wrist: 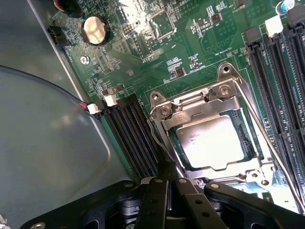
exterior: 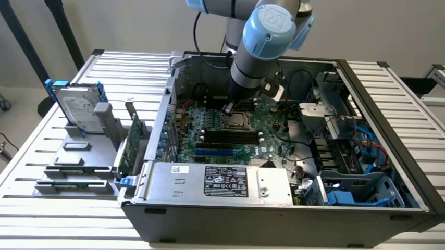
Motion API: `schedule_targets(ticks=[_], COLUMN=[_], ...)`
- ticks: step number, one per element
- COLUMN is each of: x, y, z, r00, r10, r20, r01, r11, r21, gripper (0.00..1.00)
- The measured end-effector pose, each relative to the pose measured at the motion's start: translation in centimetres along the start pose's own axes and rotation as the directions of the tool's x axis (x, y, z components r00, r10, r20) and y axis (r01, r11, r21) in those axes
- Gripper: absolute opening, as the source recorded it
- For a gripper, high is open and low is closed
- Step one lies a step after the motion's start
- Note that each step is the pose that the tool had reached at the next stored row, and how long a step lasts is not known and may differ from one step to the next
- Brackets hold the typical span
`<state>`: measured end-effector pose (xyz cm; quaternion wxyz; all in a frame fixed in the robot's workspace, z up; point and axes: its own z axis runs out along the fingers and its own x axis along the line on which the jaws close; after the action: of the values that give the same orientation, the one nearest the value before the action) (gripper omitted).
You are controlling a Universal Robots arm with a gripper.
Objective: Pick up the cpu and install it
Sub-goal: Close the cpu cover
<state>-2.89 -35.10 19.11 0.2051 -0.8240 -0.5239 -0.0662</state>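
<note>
The cpu already lies flat in its socket on the motherboard, silver top up, with the metal load plate framing it. On the exterior view's clock face, the socket sits just above the middle of the open computer case, and the arm comes down on it from about twelve o'clock.

The jaws of the gripper are closed together. Their tip stands at the socket's edge, right where the thin wire retention lever ends. Whether they pinch that wire or only press on it I cannot tell; they hold nothing else.

This looks like the locking part of the install. It would go best with a slow, even push along the lever's own arc. The tip should stay on the wire and off the black memory slots just beside it, and clear of the chip's lid. If the plate sat crooked, force would risk the socket pins, so the chip needs to lie level.

The hard drive stands on the worktop at about nine o'clock from the case, well apart.
</note>
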Motion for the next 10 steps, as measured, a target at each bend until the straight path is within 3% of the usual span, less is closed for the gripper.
schedule_targets(ticks=[10], x=[0.14], y=[0.47], z=[-0.08], r00=[1.0], r10=[0.0], r20=[0.0001], r01=[0.0], r11=[1.0], r21=[0.0005], gripper=[0.11])
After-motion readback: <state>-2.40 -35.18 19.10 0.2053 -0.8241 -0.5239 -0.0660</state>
